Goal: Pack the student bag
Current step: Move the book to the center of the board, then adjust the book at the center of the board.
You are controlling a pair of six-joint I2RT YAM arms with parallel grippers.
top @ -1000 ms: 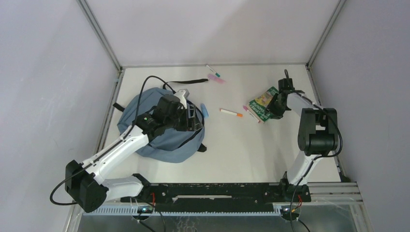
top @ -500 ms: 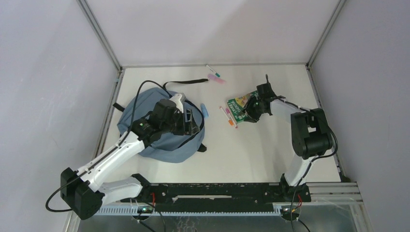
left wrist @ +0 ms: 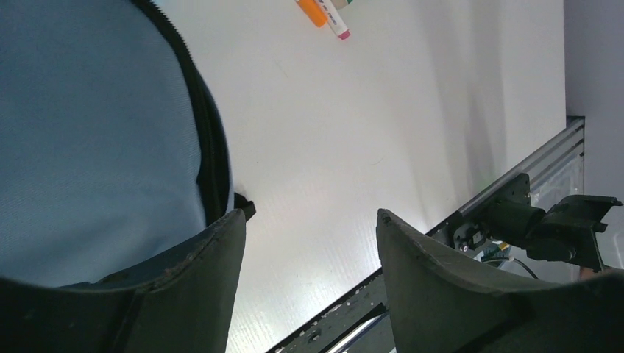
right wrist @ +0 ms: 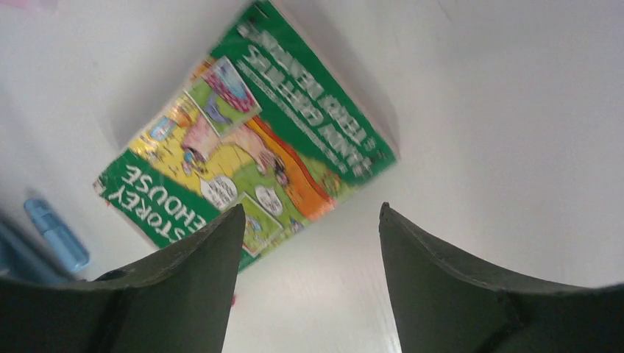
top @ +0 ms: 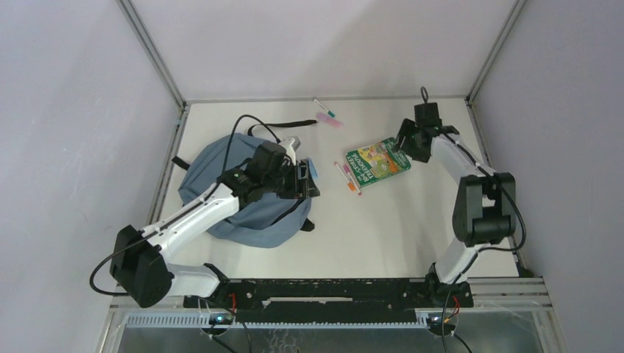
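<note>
The student bag [top: 210, 170] is a slate-blue backpack lying at the left of the table; its black zipper edge [left wrist: 210, 147] fills the left wrist view's left side. My left gripper [top: 307, 184] hovers open over the bag's right edge, with only bare table between its fingers [left wrist: 309, 220]. A green picture book [top: 376, 163] lies flat in the middle right and shows in the right wrist view [right wrist: 250, 140]. My right gripper [top: 404, 145] stands open just beyond the book's right corner, holding nothing [right wrist: 309, 213].
Two markers [top: 346, 177] lie against the book's left edge. A small blue item [top: 313, 168] rests beside the bag. A pink item [top: 329, 120] and a marker [top: 324, 108] lie near the back wall. A black strap [top: 283, 125] trails from the bag.
The right gripper slid the book left against the markers, then opened and drew back toward the far right. The left gripper shifted slightly right over the bag's edge.
</note>
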